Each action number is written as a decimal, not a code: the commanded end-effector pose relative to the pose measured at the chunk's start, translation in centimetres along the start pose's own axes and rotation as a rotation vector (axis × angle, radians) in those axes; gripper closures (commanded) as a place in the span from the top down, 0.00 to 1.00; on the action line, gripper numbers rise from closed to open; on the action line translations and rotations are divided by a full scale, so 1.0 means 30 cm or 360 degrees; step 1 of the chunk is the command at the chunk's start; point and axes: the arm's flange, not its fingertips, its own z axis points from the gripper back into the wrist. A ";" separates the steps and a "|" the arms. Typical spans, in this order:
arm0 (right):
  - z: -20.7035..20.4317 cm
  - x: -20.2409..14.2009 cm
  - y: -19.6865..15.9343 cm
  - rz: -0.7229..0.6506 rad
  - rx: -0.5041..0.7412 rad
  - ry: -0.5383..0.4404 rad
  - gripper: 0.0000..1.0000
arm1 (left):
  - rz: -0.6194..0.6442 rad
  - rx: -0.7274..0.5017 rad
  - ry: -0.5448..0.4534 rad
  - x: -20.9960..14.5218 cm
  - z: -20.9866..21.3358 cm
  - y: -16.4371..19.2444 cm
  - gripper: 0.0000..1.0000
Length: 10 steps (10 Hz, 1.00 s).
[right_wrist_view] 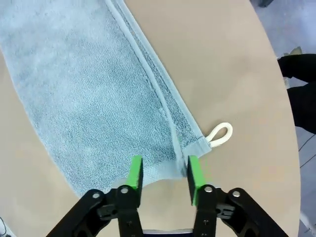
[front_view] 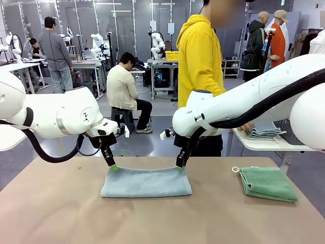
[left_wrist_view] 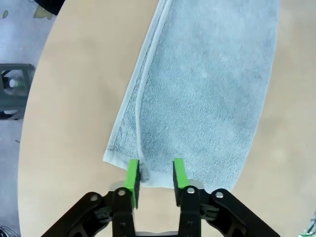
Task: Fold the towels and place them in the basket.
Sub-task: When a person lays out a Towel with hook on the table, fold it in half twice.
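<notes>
Grey floor (front_view: pixel 152 142) stretches back under strip lights (front_view: pixel 109 4), dark panelled walls (front_view: pixel 127 25) behind, workbenches (front_view: pixel 86 65) lining the far side, and a white side table (front_view: pixel 269 145) sits at right, beyond the tan surface (front_view: pixel 61 213).

Two small folded terry towels lie on one tan table (front_view: pixel 51 213). One is a pale grey-blue towel (front_view: pixel 146 183) near the middle of the far edge, and one is a green towel (front_view: pixel 268 184) by the right edge. Each has one white corner loop (right_wrist_view: pixel 219 134). Two white robot arms reach in, each with one black gripper: the left gripper (front_view: pixel 112 166) and the right gripper (front_view: pixel 180 166), with two green pads apiece. One person in a yellow hoodie (front_view: pixel 199 56) stands at the far edge.
</notes>
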 end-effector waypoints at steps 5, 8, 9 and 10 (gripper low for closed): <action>0.059 -0.024 0.052 0.0003 -0.0104 -0.0029 1.00 | -0.0042 0.0079 -0.0181 -0.027 0.104 -0.063 1.00; 0.064 -0.025 0.056 0.0011 -0.0083 -0.0037 1.00 | -0.0031 0.0030 -0.0123 -0.040 0.099 -0.088 1.00; 0.059 -0.003 0.036 0.0032 -0.0064 -0.0030 1.00 | 0.0006 0.0053 -0.0128 0.009 0.108 -0.054 1.00; 0.059 -0.003 0.036 0.0032 -0.0064 -0.0030 1.00 | 0.0006 0.0053 -0.0128 0.009 0.108 -0.054 1.00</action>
